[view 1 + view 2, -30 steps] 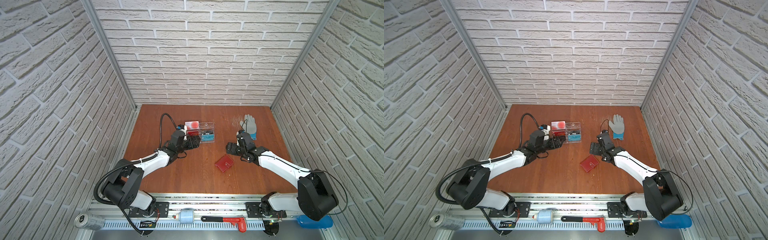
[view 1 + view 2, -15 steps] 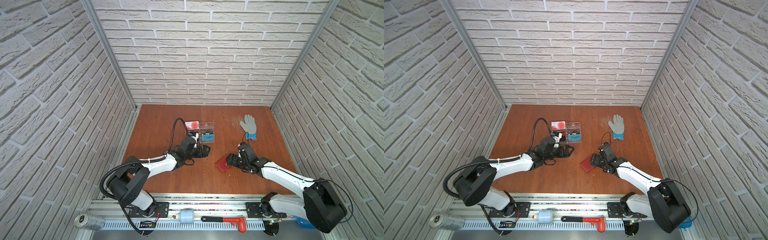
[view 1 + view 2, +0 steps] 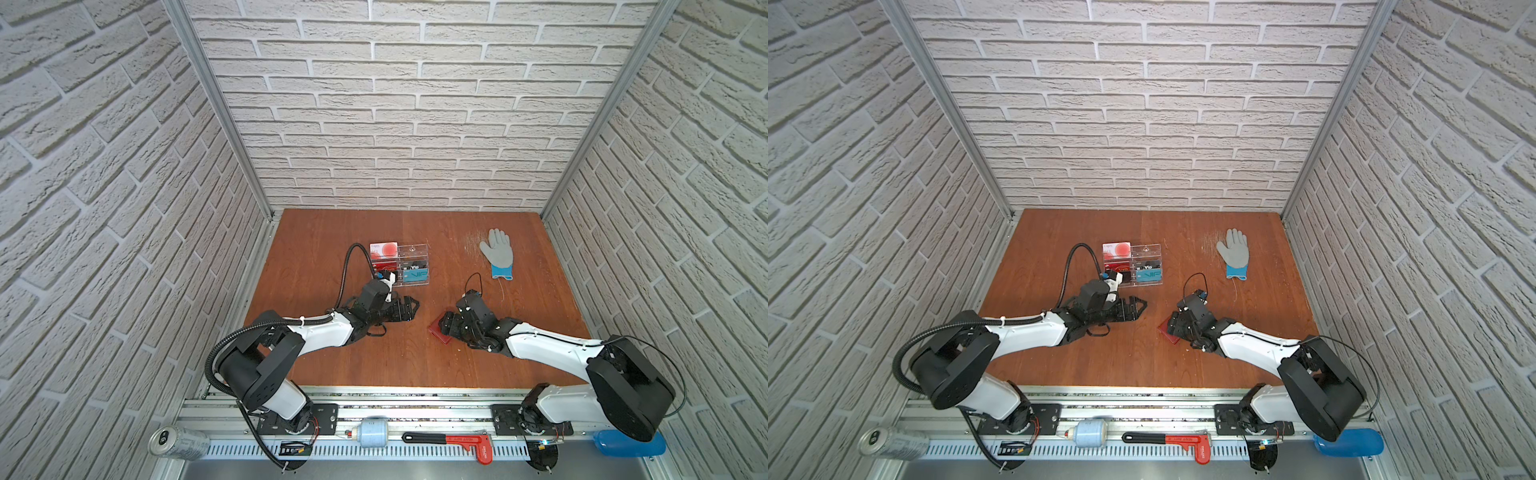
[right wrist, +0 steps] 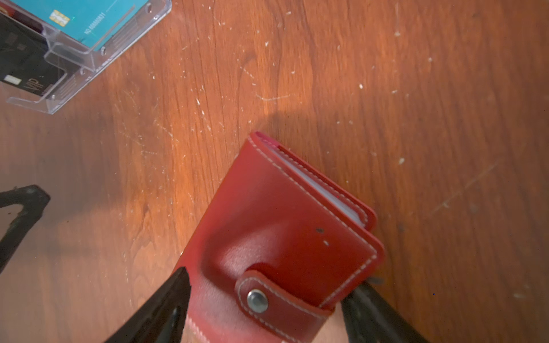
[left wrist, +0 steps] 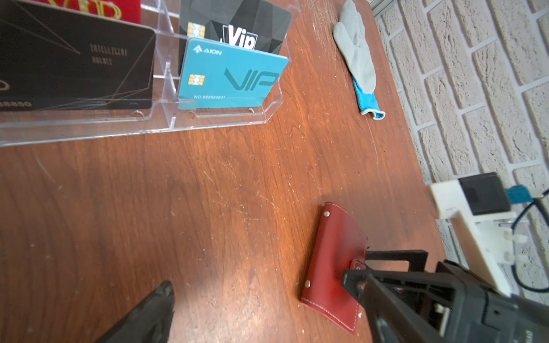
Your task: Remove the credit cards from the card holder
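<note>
The red card holder (image 3: 437, 331) (image 3: 1168, 333) lies flat on the wooden table, folded, with its snap tab (image 4: 267, 297) fastened. My right gripper (image 3: 446, 328) (image 4: 267, 282) is low over it and open. Its two black fingers stand close against opposite edges of the holder near the tab. The credit cards stay inside; only a thin pale edge (image 4: 320, 190) shows at the holder's side. My left gripper (image 3: 409, 309) (image 3: 1138, 309) hangs wide open and empty, a short way left of the card holder (image 5: 332, 267). One of its fingertips (image 5: 160, 300) shows above bare wood.
A clear acrylic stand (image 3: 411, 266) (image 5: 166, 124) with printed VIP cards sits behind the left gripper. A grey and blue glove (image 3: 496, 255) lies at the back right. Brick walls close in three sides. A can, a wrench and a bottle lie past the front rail.
The right gripper came forward and down over the card holder, and its jaws have narrowed round it. The left gripper left the acrylic stand and moved right and forward, still wide open.
</note>
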{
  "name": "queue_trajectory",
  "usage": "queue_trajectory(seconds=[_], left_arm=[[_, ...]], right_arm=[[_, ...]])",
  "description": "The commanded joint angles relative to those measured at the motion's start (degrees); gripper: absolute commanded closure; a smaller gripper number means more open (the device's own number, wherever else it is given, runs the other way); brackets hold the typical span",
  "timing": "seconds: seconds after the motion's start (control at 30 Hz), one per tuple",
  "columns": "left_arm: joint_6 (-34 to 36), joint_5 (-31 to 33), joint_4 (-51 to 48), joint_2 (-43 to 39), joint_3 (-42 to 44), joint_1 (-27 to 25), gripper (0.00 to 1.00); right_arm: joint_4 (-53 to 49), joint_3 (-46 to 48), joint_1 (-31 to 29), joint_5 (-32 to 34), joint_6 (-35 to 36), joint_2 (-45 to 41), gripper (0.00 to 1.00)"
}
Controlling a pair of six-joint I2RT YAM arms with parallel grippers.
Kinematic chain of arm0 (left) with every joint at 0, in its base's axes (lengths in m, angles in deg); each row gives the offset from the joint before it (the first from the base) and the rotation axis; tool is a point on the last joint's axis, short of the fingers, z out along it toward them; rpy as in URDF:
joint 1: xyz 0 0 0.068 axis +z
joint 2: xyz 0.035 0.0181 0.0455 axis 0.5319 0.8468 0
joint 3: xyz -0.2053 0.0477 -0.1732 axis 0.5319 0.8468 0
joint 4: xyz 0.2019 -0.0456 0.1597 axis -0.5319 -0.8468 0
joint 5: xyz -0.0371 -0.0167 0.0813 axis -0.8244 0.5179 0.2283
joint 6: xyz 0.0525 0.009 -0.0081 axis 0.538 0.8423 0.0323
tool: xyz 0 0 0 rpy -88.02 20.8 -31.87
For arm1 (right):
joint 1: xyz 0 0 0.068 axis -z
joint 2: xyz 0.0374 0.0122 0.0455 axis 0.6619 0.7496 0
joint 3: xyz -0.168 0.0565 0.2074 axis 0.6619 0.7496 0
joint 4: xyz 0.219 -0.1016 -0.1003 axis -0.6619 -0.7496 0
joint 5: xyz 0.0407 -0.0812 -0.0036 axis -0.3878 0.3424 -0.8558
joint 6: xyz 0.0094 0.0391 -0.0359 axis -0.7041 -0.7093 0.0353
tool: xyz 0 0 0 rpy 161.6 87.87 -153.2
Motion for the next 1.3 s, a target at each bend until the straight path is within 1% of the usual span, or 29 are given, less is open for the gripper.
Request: queue_trajectory(seconds=[0.0, 0.03, 0.17, 0.3, 0.4, 0.47, 0.53, 0.63, 0.8, 0.9, 1.0, 1.17, 1.27], left_arm=[[0.0, 0.0, 2.3, -1.2, 0.9, -0.2, 0.02], [0.1, 0.3, 2.1, -1.5, 0.9, -0.2, 0.02], [0.2, 0.9, 1.2, -2.8, 1.8, 0.5, 0.02], [0.2, 0.9, 0.8, -4.1, 2.8, 1.5, 0.02], [0.3, 0.5, -0.1, -5.2, 3.2, 2.3, 0.02], [0.3, 0.3, -0.7, -6.1, 3.5, 3.0, 0.02], [0.5, 0.3, -1.3, -7.4, 4.1, 3.3, 0.02], [0.5, 0.7, -2.0, -9.7, 5.1, 3.5, 0.02], [-1.8, -1.0, 1.3, -9.3, 6.9, 3.4, 0.02], [-4.8, -3.2, 6.0, -6.3, 7.2, 3.1, 0.02], [-9.2, -5.6, 11.9, -1.6, 6.9, 2.3, 0.02], [-16.6, -8.7, 22.1, 6.2, 6.0, 1.2, 0.02], [-18.3, -8.5, 22.7, 8.6, 4.7, -0.2, 0.02]], right_arm=[[4.2, -2.5, -1.0, 2.9, -4.2, 4.1, 0.23], [4.9, -3.2, -1.0, 2.8, -4.7, 5.6, 0.26], [8.1, -6.8, -1.0, 1.7, -6.3, 13.0, 0.28], [10.3, -11.7, -1.0, 0.1, -7.4, 20.2, 0.36], [9.7, -16.5, -0.9, -0.7, -6.8, 24.5, 0.36], [7.9, -19.5, -0.9, -0.9, -5.4, 25.9, 0.36], [6.5, -20.8, -0.8, -0.9, -3.7, 25.5, 0.36], [3.3, -20.6, -0.8, -0.4, 0.0, 22.2, 0.35], [-3.9, -16.8, -0.9, 2.0, 6.5, 13.0, 0.32], [-8.3, -15.0, -1.0, 3.6, 9.9, 9.3, 0.30], [-10.2, -13.1, -1.0, 3.9, 12.5, 6.6, 0.29], [-11.4, -12.7, -1.0, 0.4, 16.8, 5.5, 0.29], [-10.4, -12.2, -1.0, -1.5, 19.1, 5.2, 0.29]])
